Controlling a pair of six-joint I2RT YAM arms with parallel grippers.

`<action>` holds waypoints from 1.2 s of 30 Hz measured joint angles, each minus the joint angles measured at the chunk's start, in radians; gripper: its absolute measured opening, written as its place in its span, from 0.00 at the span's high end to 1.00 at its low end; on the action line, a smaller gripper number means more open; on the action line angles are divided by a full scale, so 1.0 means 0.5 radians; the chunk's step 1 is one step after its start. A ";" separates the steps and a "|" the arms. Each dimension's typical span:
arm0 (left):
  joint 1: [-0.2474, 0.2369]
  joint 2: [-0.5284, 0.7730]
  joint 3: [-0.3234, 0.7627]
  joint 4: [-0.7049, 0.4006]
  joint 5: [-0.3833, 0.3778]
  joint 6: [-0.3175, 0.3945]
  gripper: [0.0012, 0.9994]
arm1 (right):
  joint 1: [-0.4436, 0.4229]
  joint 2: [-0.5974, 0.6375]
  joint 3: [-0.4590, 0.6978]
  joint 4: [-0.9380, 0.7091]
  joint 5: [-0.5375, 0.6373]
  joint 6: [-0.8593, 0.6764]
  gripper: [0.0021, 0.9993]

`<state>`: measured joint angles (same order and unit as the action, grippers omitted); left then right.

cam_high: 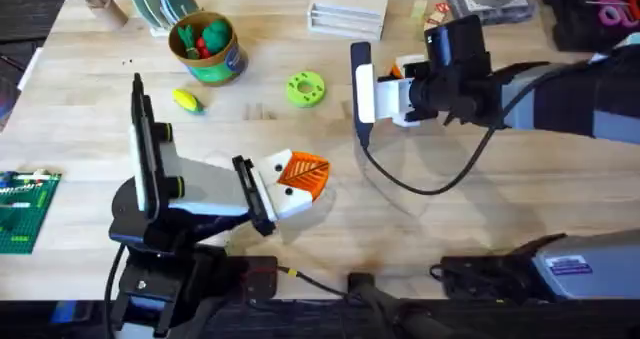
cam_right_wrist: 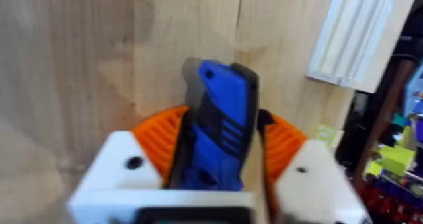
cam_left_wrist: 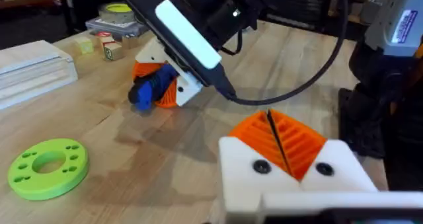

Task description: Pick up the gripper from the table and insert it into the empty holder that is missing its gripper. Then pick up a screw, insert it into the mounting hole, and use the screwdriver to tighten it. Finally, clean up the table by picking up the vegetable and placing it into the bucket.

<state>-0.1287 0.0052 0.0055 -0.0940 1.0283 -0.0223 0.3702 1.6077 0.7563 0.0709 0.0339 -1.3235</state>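
Observation:
My right gripper [cam_high: 398, 91] reaches in from the right and is shut on the blue screwdriver [cam_right_wrist: 221, 121], which stands between its orange pads [cam_right_wrist: 158, 135]. From the left wrist view the same screwdriver [cam_left_wrist: 147, 92] pokes down toward the wood under the right gripper [cam_left_wrist: 162, 85]. My left gripper [cam_high: 300, 179] rests low at the table's middle, its ribbed orange pads [cam_left_wrist: 297, 141] pressed together, shut on nothing. The yellow vegetable [cam_high: 187, 101] lies left of centre, just in front of the green bucket [cam_high: 220, 64], which holds red and green toys. The loose gripper, the empty holder and the screw are out of view.
A flat green ring disc [cam_high: 306, 89] lies between the vegetable and the right gripper. A white slatted box [cam_high: 348, 7] sits at the back. A green baseplate [cam_high: 25, 209] is at the left edge. A black cable [cam_high: 400, 174] loops across the centre-right.

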 joint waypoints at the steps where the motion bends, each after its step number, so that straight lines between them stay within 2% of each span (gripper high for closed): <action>1: 0.000 0.001 0.000 0.000 0.000 0.000 1.00 | 0.002 0.001 0.001 0.016 0.009 -0.003 0.31; 3: 0.000 0.001 0.000 0.000 0.000 0.000 1.00 | 0.002 -0.001 0.029 0.044 0.029 -0.010 0.05; 4: 0.000 0.001 0.000 0.000 0.000 0.000 1.00 | 0.002 0.000 0.041 0.040 0.030 -0.010 0.02; 8: 0.000 0.000 0.000 0.000 0.000 0.000 1.00 | 0.005 0.000 0.042 0.039 0.040 0.011 0.01; 11: 0.000 0.001 0.000 0.000 0.000 0.000 1.00 | 0.011 0.000 0.042 0.034 0.046 0.139 0.01; 12: 0.000 0.001 0.000 0.000 0.000 0.000 1.00 | 0.016 -0.005 0.042 0.029 0.045 0.215 0.01; 13: 0.000 0.000 0.000 0.000 0.000 0.000 1.00 | 0.034 -0.036 0.036 -0.014 0.028 0.469 0.01; 15: 0.000 0.001 0.000 0.000 0.000 0.000 1.00 | 0.045 -0.070 0.018 -0.046 0.007 0.676 0.01; 22: 0.000 0.000 0.000 0.000 0.000 0.002 0.98 | 0.053 -0.329 -0.005 -0.052 -0.019 1.262 0.01; 23: 0.000 0.001 0.000 0.001 0.000 0.006 0.92 | 0.053 -0.378 -0.005 -0.051 -0.024 1.335 0.01; 26: 0.000 0.001 0.000 0.000 0.000 0.013 0.67 | 0.053 -0.517 -0.005 -0.049 -0.031 1.551 0.01; 27: 0.000 0.001 0.000 -0.001 -0.001 0.012 0.54 | 0.053 -0.560 -0.005 -0.050 -0.034 1.627 0.01; 29: 0.000 0.001 0.000 0.000 -0.001 0.014 0.36 | 0.053 -0.629 -0.005 -0.050 -0.041 1.763 0.01; 30: 0.000 0.000 0.000 0.000 -0.001 0.014 0.29 | 0.053 -0.659 -0.005 -0.050 -0.042 1.830 0.01; 32: 0.000 0.001 0.000 0.000 -0.001 0.014 0.24 | 0.053 -0.707 -0.005 -0.050 -0.048 1.952 0.01; 34: 0.000 0.000 0.000 0.000 -0.001 0.011 0.27 | 0.053 -0.731 -0.005 -0.050 -0.049 2.046 0.01; 36: 0.000 0.000 0.000 0.000 -0.002 0.014 0.54 | 0.053 -0.738 -0.005 -0.051 -0.050 2.124 0.01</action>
<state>-0.1287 0.0052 0.0055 -0.0940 1.0275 -0.0152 0.3965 1.2388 0.7536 0.0456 0.0090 -0.2617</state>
